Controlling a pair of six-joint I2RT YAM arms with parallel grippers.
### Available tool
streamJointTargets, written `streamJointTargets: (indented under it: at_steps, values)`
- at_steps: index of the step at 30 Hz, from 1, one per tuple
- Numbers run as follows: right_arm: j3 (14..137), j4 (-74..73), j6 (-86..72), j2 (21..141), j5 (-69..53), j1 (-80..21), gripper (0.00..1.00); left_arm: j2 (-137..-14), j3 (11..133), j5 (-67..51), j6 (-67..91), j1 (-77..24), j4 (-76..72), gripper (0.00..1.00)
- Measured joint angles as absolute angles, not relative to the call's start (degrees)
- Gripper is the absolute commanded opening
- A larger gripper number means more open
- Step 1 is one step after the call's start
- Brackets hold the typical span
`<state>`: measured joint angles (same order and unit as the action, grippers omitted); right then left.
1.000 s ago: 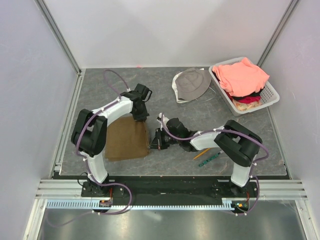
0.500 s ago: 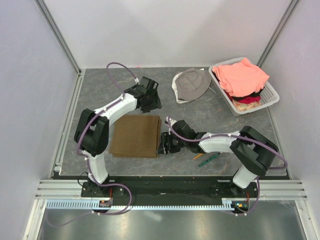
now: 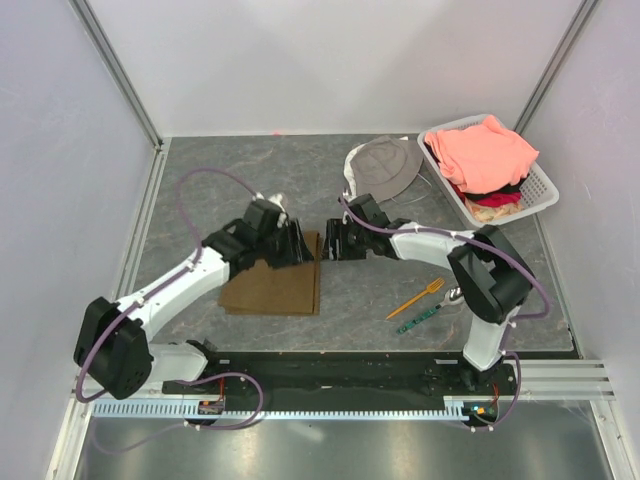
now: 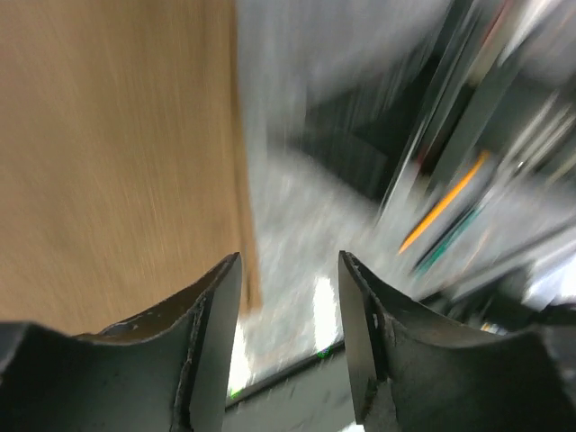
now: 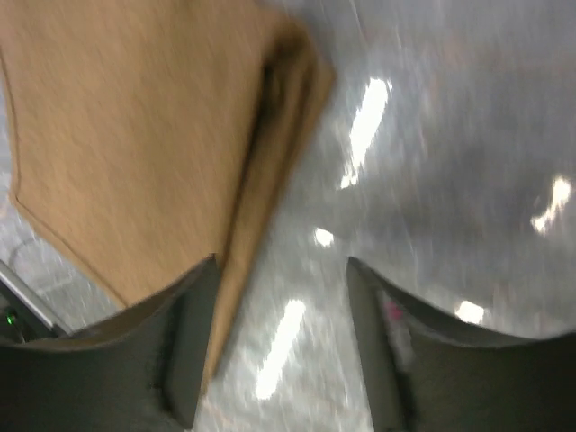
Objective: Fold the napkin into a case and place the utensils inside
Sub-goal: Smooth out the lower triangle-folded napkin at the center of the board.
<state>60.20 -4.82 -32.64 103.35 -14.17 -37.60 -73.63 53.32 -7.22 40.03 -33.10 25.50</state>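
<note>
Here, brown napkin [image 3: 280, 290], folded flat rectangle, layered along right edge.

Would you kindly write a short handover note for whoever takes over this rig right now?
Left gripper: open and empty, over the far right part of the napkin.
Right gripper: open and empty, just off the napkin's far right corner.
Napkin: flat on the table, folded; the right wrist view shows layers at its edge.
Orange fork and green utensil: side by side on the table, right of the napkin and apart from it.
Done: at least one fold.
Left: probably finish the folding, then put both utensils inside.
</note>
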Motion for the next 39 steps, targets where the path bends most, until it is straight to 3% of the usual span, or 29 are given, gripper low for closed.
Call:
streamJointTargets:
  at_steps: [4,7,12,21,34,39]
  values:
    - [66.3,-5.0,-31.5,108.7,-15.2,-37.0,0.43,-73.6,45.7,-7.9,42.5,-39.2,25.6,0.38]
    - [68.4,-5.3,-31.3,111.5,-15.7,-36.8,0.35,-74.0,43.9,-7.8,43.9,-41.6,25.1,0.34]
    - [70.0,-5.4,-31.2,114.0,-16.3,-36.4,0.31,-74.1,43.6,-7.6,45.0,-43.8,23.8,0.35]
    - [71.7,-4.5,-32.0,116.3,-17.0,-35.4,0.00,-79.1,44.4,-4.9,45.2,-47.8,24.2,0.33]
    - [71.7,-3.6,-31.4,116.6,-17.3,-35.4,0.07,-83.2,47.9,0.9,45.3,-49.8,27.4,0.25]
    - [71.7,-3.6,-31.1,116.6,-17.3,-35.4,0.06,-81.8,47.8,2.0,45.6,-50.0,27.7,0.39]
